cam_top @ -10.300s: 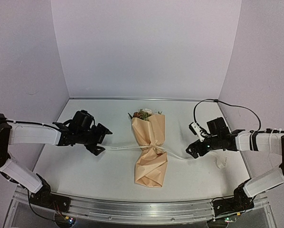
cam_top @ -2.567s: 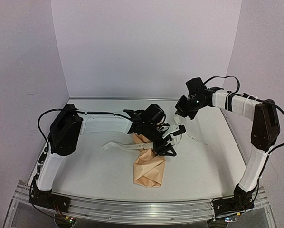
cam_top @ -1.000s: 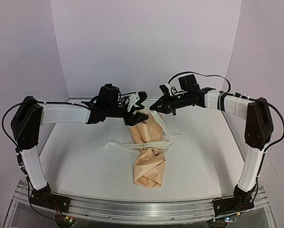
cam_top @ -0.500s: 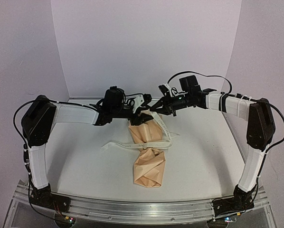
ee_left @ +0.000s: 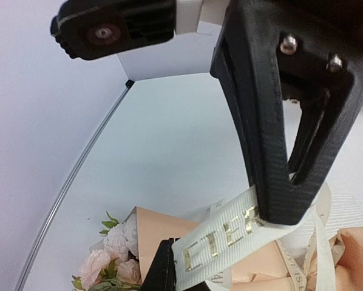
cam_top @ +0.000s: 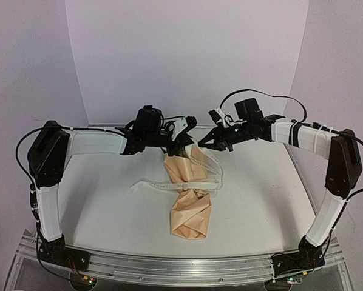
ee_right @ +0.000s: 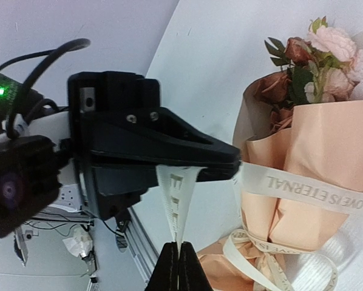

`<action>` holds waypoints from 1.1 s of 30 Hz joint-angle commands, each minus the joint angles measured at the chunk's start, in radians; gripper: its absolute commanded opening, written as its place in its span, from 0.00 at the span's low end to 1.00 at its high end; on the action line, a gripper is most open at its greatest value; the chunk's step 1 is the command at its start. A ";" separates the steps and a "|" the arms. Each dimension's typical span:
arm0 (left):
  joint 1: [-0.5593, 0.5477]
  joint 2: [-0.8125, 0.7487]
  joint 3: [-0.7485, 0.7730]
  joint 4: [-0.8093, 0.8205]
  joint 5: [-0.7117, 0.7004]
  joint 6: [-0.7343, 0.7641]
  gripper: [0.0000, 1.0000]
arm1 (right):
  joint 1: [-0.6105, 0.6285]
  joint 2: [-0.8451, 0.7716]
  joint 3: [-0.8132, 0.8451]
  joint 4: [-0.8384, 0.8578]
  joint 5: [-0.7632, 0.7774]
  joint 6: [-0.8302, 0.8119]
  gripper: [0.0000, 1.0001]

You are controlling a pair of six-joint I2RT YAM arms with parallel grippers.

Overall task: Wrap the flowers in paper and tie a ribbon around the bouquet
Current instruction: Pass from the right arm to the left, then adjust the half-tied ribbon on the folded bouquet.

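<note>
Bouquet [cam_top: 190,197]: flat on table [cam_top: 96,206], long axis near-to-far, twisted end nearest, flowers [ee_right: 333,54] toward back wall | Ribbon [cam_top: 150,185]: round its waist, one tail trailing left | Left gripper [cam_top: 183,140], right gripper [cam_top: 203,143]: both clamped on ribbon above flowers

White-sleeved arms [cam_top: 96,142], black joints [cam_top: 48,154], black jaws, looping cables [ee_right: 54,50].
</note>
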 commanded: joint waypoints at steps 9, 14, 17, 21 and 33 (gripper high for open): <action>-0.061 -0.104 0.328 -0.801 -0.062 -0.269 0.00 | 0.073 -0.067 -0.065 -0.099 0.310 -0.257 0.00; -0.047 0.001 0.505 -1.065 0.079 -0.401 0.00 | 0.094 -0.063 -0.090 -0.095 0.428 -0.303 0.00; -0.038 0.025 0.524 -1.076 0.226 -0.453 0.00 | 0.108 -0.072 -0.106 -0.092 0.505 -0.339 0.00; -0.016 0.079 0.537 -1.034 0.328 -0.545 0.00 | 0.111 -0.089 -0.129 -0.083 0.555 -0.334 0.00; 0.023 0.205 0.593 -0.989 0.244 -0.669 0.00 | 0.111 -0.282 -0.329 -0.074 0.486 -0.276 0.51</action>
